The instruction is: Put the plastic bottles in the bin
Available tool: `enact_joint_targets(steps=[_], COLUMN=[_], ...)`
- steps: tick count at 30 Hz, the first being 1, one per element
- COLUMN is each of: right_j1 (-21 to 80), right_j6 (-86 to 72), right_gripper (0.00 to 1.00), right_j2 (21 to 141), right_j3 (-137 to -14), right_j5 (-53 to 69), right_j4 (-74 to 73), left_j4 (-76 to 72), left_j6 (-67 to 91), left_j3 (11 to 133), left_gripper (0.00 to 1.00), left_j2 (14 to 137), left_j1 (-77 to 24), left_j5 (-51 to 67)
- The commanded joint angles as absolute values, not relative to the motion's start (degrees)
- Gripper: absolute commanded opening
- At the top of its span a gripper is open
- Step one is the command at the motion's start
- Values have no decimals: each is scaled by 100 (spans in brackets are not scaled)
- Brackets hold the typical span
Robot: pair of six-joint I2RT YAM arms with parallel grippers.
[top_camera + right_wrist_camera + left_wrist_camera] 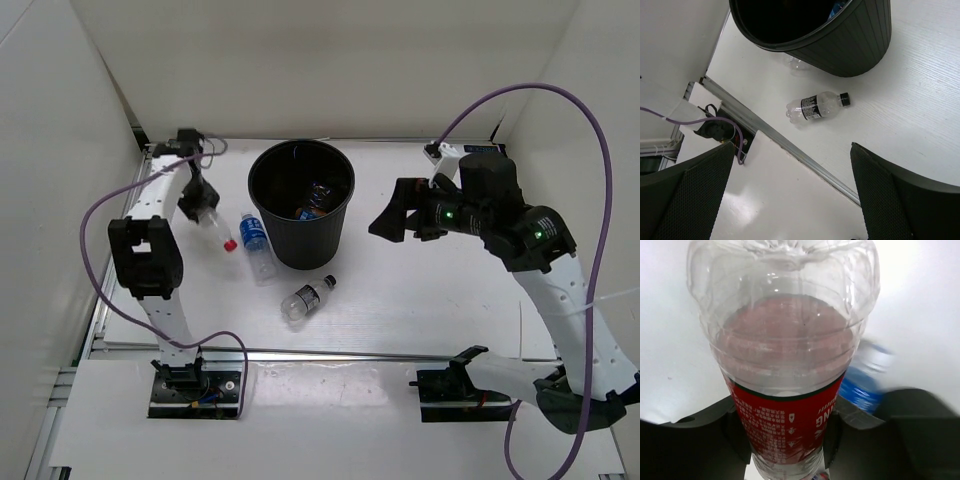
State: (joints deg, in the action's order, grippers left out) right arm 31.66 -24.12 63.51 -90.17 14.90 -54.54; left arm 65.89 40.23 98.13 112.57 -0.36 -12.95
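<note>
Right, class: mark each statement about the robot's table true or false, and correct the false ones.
1. The left gripper is shut on the red-labelled bottle. True.
2. The right gripper holds a bottle. False: it is open and empty.
3. The dark-labelled bottle stands upright. False: it lies on its side in front of the bin.
4. A blue-labelled bottle lies on the table beside the bin. True.

Bin (318, 250) black, ribbed wall. Red-label bottle (785, 340) clear, white print on the label. Blue-label bottle (256, 245) clear. Dark-label bottle (817, 106) clear, black cap.
</note>
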Motion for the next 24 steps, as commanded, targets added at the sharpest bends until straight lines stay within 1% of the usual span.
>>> enact_joint_targets(steps=[1, 2, 5, 6, 7, 8, 9, 13, 15, 17, 19, 20, 23, 24], right_j1=[3111, 3111, 3059, 3059, 3059, 3059, 3059, 3059, 3059, 3059, 3059, 3059, 3059, 3059], right_j6=[-2443, -2443, -2443, -2443, -2443, -2443, -2443, -2443, -2496, -2496, -2496, -2496, -2496, -2496], right_gripper=[100, 100, 100, 100, 100, 100, 100, 100, 100, 100, 100, 100, 100, 100], right_j2=[6390, 6390, 6442, 6442, 6442, 6442, 6442, 6442, 6390, 6337, 6276, 6275, 6144, 6144], right_j3=[-9219, -9220, -9220, -9220, -9220, -9220, -9220, -9168, -9167, -9114, -9053, -9053, -8991, -8939], right_j5=[1608, 1608, 1608, 1608, 1608, 1608, 1661, 1661, 1661, 1661, 1661, 1661, 1661, 1661], right_j4=[-5370, -5370, -5370, -5370, -5370, -5370, -5370, -5370, -5370, -5370, -5370, -5370, -5423, -5423], left_j4=[7004, 7005, 6489, 5842, 5436, 5092, 4758, 4755, 4807, 4808, 4808, 4860, 4860, 4860], left_j6=[4227, 4228, 4332, 4490, 4570, 4666, 4832, 4694, 4580, 4579, 4404, 4403, 4298, 4228], left_j3=[11402, 11687, 12041, 11876, 11683, 11376, 11373, 11847, 12101, 12312, 12769, 12901, 13148, 13148], left_gripper=[14, 14, 21, 23, 24, 26, 28, 28, 28, 33, 40, 49, 63, 76], left_j2=[10328, 10266, 9810, 9643, 9311, 9195, 9193, 9675, 9860, 10150, 10501, 10599, 10801, 10802], left_j1=[-35, -35, -87, -88, -175, -324, -430, -1115, -1589, -1940, -2109, -2222, -2364, -2364], left_j5=[-1486, -1346, -381, -126, 338, 508, 614, 887, 765, 589, 441, 379, 256, 150])
